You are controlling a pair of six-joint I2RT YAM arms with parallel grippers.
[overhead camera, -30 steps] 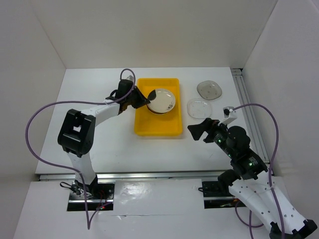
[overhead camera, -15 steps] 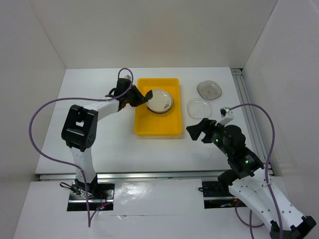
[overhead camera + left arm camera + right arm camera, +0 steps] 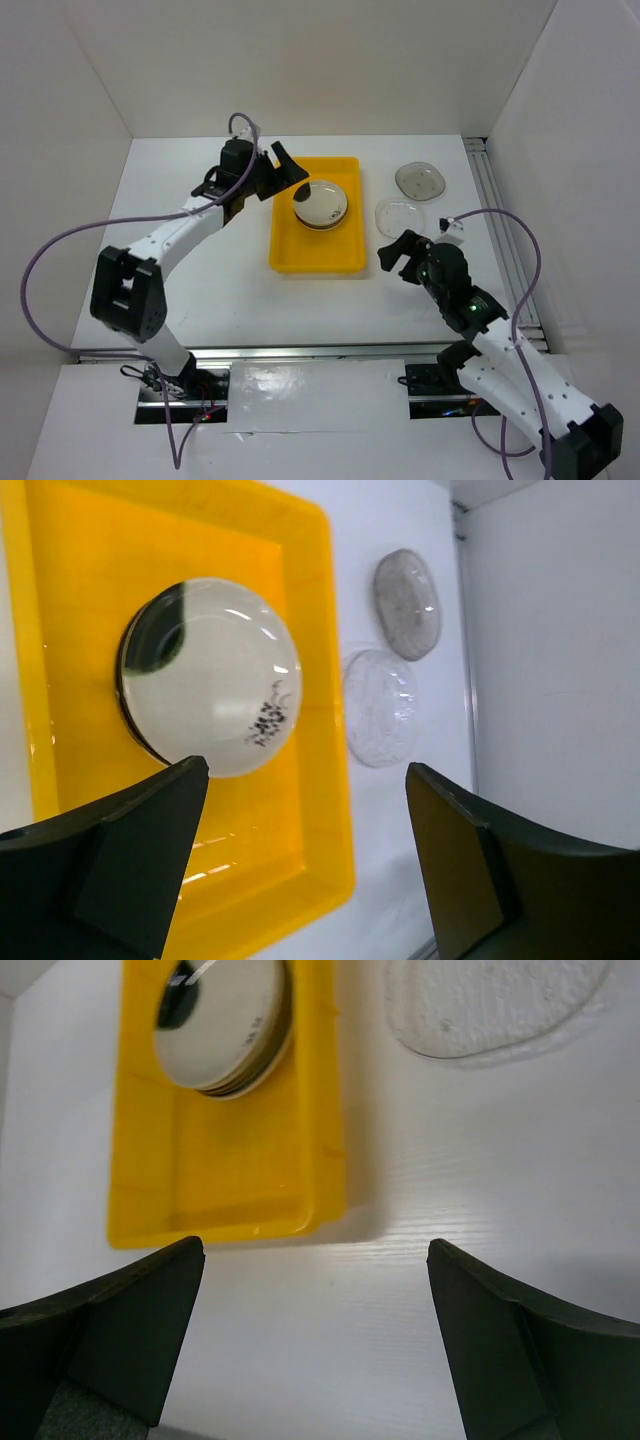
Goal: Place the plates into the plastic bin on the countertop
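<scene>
- Inside yellow plastic bin (image 3: 315,256) on white countertop (image 3: 232,292): stack of plates, cream plate with dark blotch (image 3: 322,203) on top.
- Right of bin, uncovered: clear glass plate (image 3: 400,216), smoky grey plate (image 3: 420,180).
- Left gripper (image 3: 291,171): spread, empty, now drawn back from stack to bin's far-left corner.
- Right gripper (image 3: 396,252): spread, empty, near clear plate.

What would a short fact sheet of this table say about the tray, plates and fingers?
Tray: yellow plastic bin on white countertop
Inside: stack of plates, cream with dark blotch on top
Outside, to its right: clear glass plate; smoky grey plate
Left fingers: open, empty, above bin's left rim
Right fingers: open, empty, near clear glass plate
</scene>
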